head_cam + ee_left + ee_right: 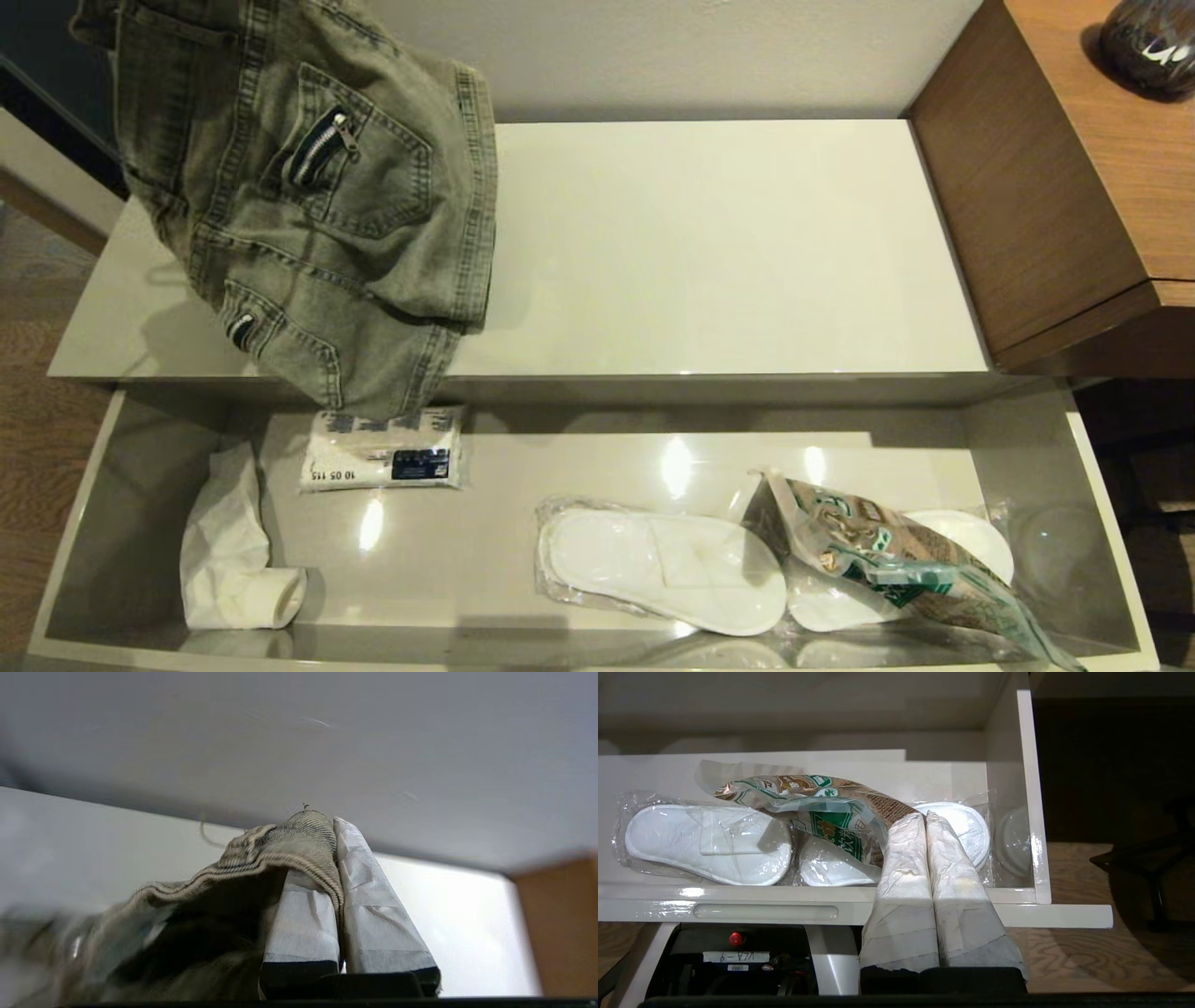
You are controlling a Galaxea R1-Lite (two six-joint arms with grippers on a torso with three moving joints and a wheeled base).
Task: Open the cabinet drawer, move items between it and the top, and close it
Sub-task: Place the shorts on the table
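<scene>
The faded grey-green denim garment (317,196) hangs in the air over the left end of the cream top (728,252), and its hem dangles past the front edge. In the left wrist view my left gripper (334,823) is shut on a fold of the denim (261,854); that gripper is outside the head view. The drawer (140,523) stands pulled out. The clear food bag (878,551) with a green band lies at its right, across the slippers. My right gripper (926,816) hovers at the drawer's front rail (738,896), shut and empty, just in front of the bag (822,807).
Wrapped white slippers (663,569) lie mid-right in the drawer, a tissue pack (383,457) sits at the back left, and a crumpled white cloth (229,551) lies at the far left. The taller brown desk (1055,177) bounds the top's right end, with a dark round object (1153,42) on it.
</scene>
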